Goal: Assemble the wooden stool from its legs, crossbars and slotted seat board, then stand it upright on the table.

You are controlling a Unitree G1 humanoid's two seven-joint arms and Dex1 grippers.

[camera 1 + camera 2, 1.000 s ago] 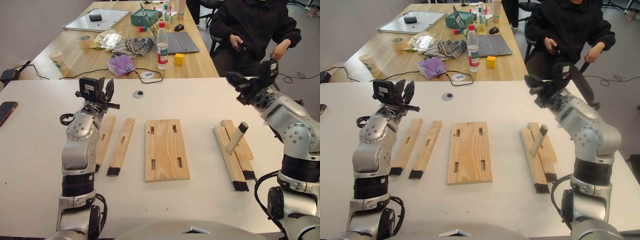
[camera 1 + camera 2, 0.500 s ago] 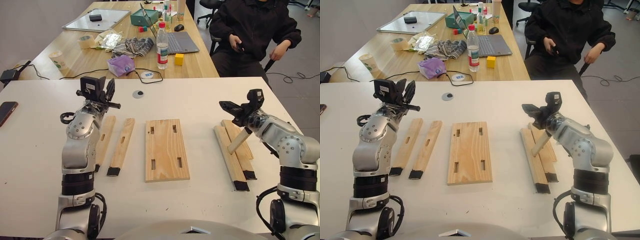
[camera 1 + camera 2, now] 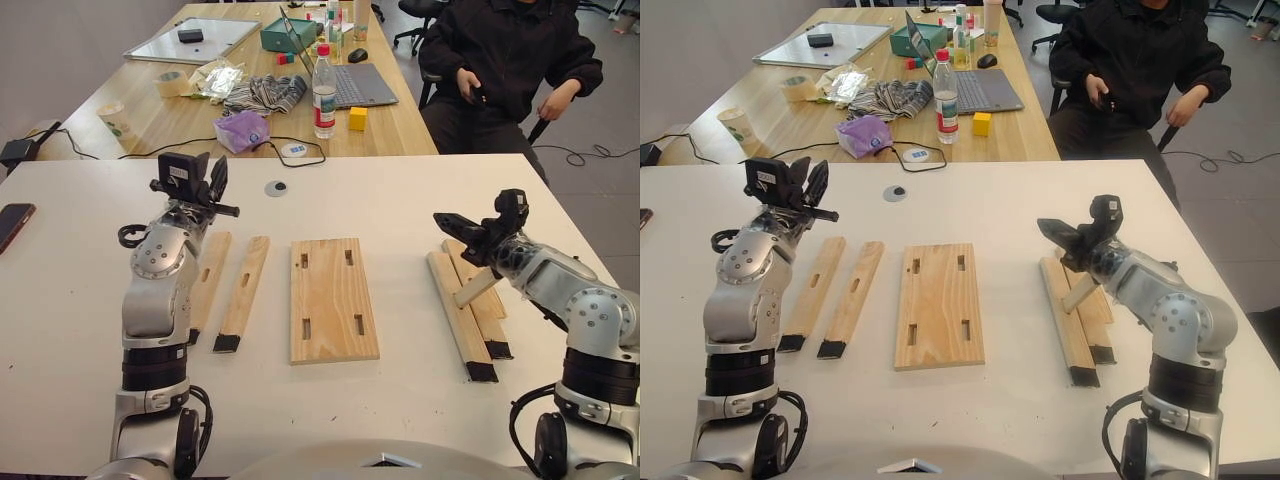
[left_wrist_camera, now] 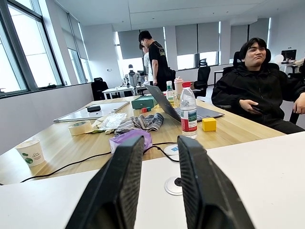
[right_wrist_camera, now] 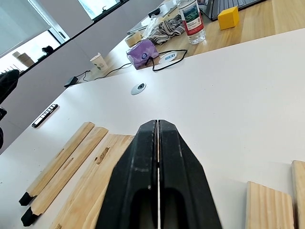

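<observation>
The slotted seat board (image 3: 333, 298) lies flat mid-table. Two wooden legs (image 3: 243, 290) lie side by side to its left. My left gripper (image 3: 210, 185) hangs above their far ends, open, with nothing between its fingers (image 4: 116, 186). To the board's right lie two more legs (image 3: 462, 320), and a short crossbar (image 3: 476, 288) stands up from the left one of them. My right gripper (image 3: 445, 221) is shut and empty, low over the far ends of those legs, pointing toward the board. In the right wrist view its tips (image 5: 157, 125) press together above the white tabletop.
A phone (image 3: 12, 225) lies at the table's left edge, and a round cable grommet (image 3: 277, 187) sits behind the board. The wooden table (image 3: 190, 120) behind carries a bottle (image 3: 324, 92), a laptop and clutter. Bare white tabletop lies in front of the parts.
My right arm has come down from high over the table's far right and now sits low over the right-hand legs, gripper shut. The left arm has barely moved.
</observation>
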